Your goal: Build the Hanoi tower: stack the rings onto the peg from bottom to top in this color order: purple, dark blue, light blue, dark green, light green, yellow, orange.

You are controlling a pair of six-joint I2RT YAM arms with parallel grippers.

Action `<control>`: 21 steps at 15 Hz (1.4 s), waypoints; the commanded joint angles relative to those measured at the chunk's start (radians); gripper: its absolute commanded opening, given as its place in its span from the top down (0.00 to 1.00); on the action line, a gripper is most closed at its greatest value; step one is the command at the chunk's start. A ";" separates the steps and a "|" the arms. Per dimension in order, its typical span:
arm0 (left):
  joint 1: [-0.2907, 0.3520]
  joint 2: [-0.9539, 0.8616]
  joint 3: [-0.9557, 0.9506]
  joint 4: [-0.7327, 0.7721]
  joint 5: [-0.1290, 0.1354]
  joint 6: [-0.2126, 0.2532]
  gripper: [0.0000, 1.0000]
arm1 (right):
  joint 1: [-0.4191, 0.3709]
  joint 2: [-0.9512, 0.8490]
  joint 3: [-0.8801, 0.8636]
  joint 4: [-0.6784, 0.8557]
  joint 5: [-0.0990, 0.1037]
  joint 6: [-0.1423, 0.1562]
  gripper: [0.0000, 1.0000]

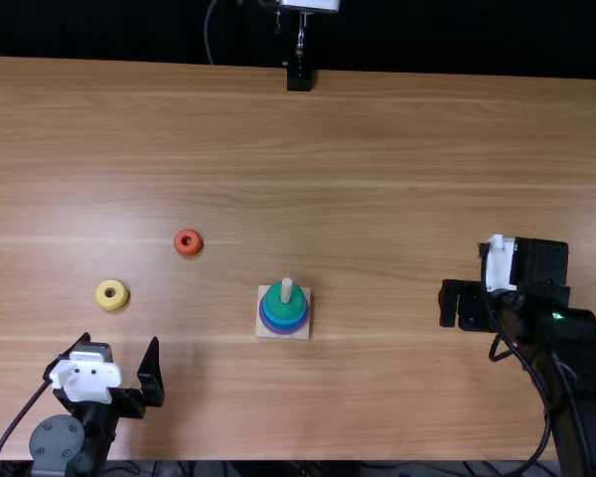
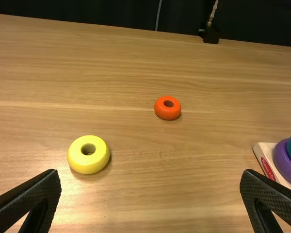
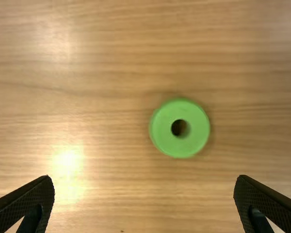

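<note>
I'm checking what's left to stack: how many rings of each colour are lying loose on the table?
Yellow ring: 1
Orange ring: 1
Light green ring: 1
Total: 3

Stacked around the upright peg point(image 1: 286, 290) on its square base point(image 1: 262, 328): purple ring point(image 1: 285, 332) lowest, blue ring point(image 1: 279, 323), dark green ring point(image 1: 285, 311) on top. Lying flat on the desk point(image 1: 377, 149), well apart: yellow ring point(image 2: 75, 159), smaller orange ring point(image 2: 167, 113) and, in the right wrist view, light green ring point(image 3: 162, 128).
</note>
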 commanded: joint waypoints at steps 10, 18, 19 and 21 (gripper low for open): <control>0.011 -0.012 -0.053 -0.010 0.007 0.006 0.00 | -0.083 0.084 0.000 0.108 0.000 0.009 0.00; 0.011 -0.012 -0.053 -0.010 0.007 0.006 0.00 | -0.083 0.228 0.029 0.117 0.000 0.011 0.00; 0.011 -0.012 -0.053 -0.010 0.007 0.006 0.00 | -0.083 0.246 0.035 0.117 -0.002 0.011 0.00; 0.011 -0.012 -0.053 -0.010 0.007 0.006 0.00 | -0.083 0.266 0.038 0.119 -0.002 0.011 0.00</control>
